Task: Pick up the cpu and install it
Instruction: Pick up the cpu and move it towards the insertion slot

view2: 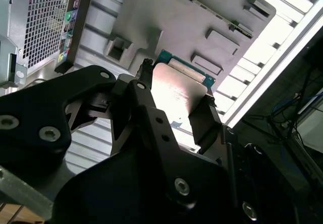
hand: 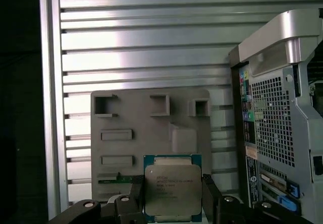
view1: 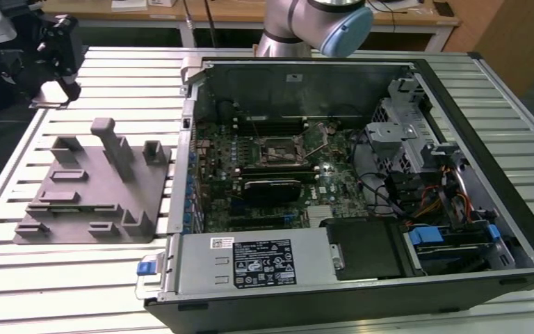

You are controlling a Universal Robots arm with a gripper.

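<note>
In both wrist views the cpu, a thin square chip with a pale metal top and a blue-green rim, hangs in the air. My gripper is shut on it, one black finger on each of two opposite edges. The grey plastic fixture lies well below it on the slatted table. In the exterior view the same fixture sits at the exterior view's left of the open computer case, and the square socket frame shows on the motherboard inside.
The case's perforated rear panel rises beside the fixture. Long black memory sticks lie near the socket, with drive bays and cables at the exterior view's right. My black gripper hangs at the table's far left corner.
</note>
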